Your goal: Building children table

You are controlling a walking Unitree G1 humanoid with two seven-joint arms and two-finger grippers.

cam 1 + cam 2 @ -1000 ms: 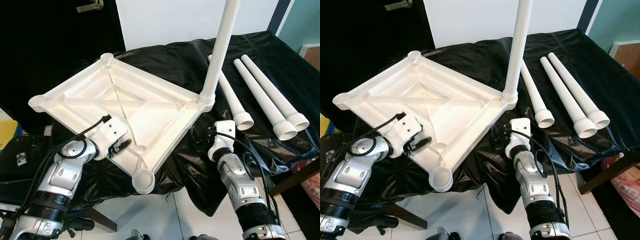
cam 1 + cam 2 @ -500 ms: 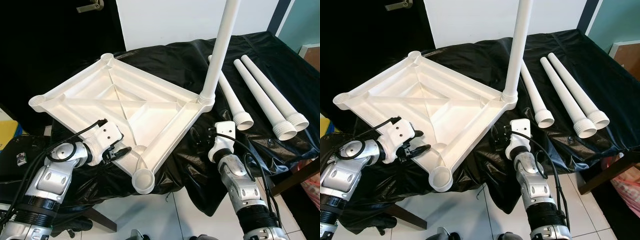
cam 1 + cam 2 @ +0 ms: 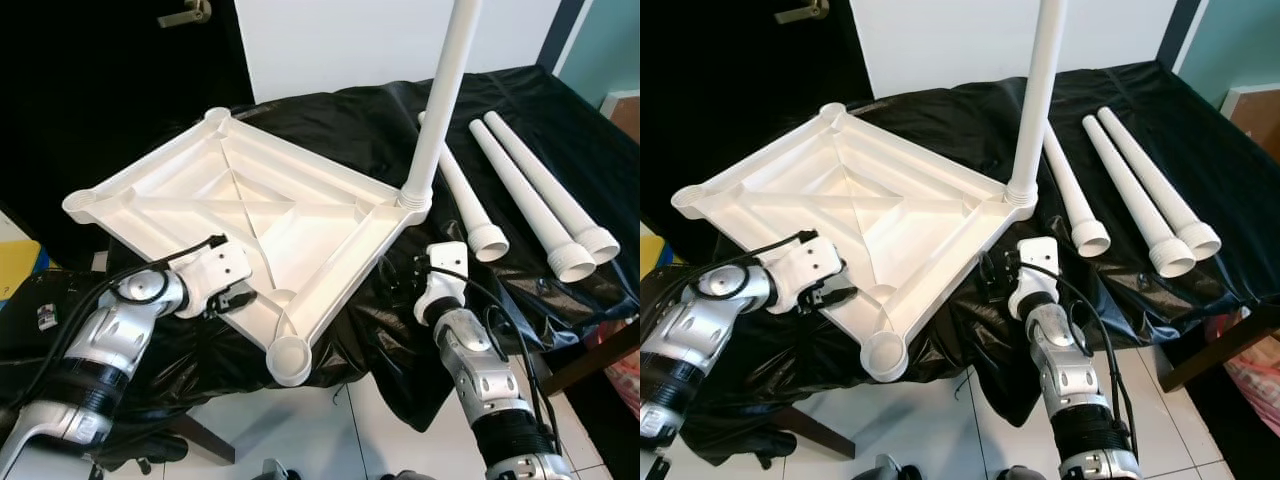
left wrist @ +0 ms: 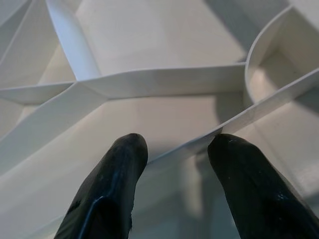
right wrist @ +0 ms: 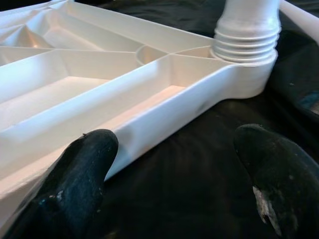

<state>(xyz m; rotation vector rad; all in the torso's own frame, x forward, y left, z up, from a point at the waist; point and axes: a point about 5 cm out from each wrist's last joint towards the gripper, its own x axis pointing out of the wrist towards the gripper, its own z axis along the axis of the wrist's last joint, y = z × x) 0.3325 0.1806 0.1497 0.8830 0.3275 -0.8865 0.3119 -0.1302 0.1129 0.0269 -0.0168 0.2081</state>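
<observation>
White tabletop (image 3: 270, 215) upside down on black-draped bench (image 3: 520, 110), near corner overhanging the edge. One leg (image 3: 440, 90) upright in the far-right corner socket; three loose legs (image 3: 525, 190) flat on the sheet, to the right. Left pincer (image 4: 174, 164) at the tabletop's near-left edge, fingers parted astride a thin rib. Right pincer (image 5: 169, 169) spread wide, just beside the near-right rim, below the fitted leg, holding nothing.

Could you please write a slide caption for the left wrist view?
Left gripper, open, straddles a thin rib of the upturned white tabletop.
</observation>
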